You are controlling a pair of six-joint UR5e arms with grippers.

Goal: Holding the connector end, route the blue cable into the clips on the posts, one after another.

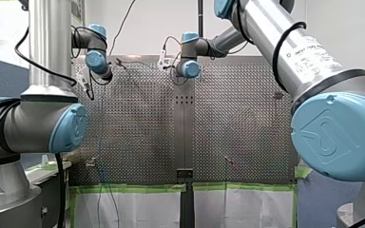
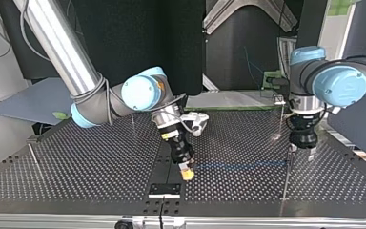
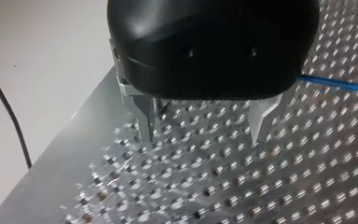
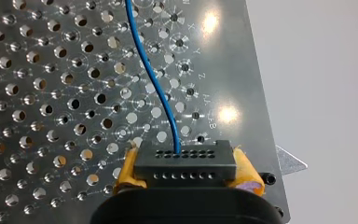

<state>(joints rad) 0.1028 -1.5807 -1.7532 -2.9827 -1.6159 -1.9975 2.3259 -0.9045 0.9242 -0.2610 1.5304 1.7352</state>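
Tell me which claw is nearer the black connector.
Right. My right claw grips the connector between its yellow pads; my left claw hangs open, apart, further along the blue cable.

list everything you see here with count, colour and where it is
blue cable: one, blue, stretched over the table at the top view's middle
connector: one, black, clamped in my right tool
posts: at least four, thin metal, standing spread over the table
table: one, silver, perforated, under everything
green tape: strips, green, along the table's near edge in the front view
arms: two, silver with light blue joints, one entering from the top view's upper left, the other from its right edge
my left tool: one, black with metal fingers, open, empty, just above the table
my right tool: one, yellow pads, shut on the connector
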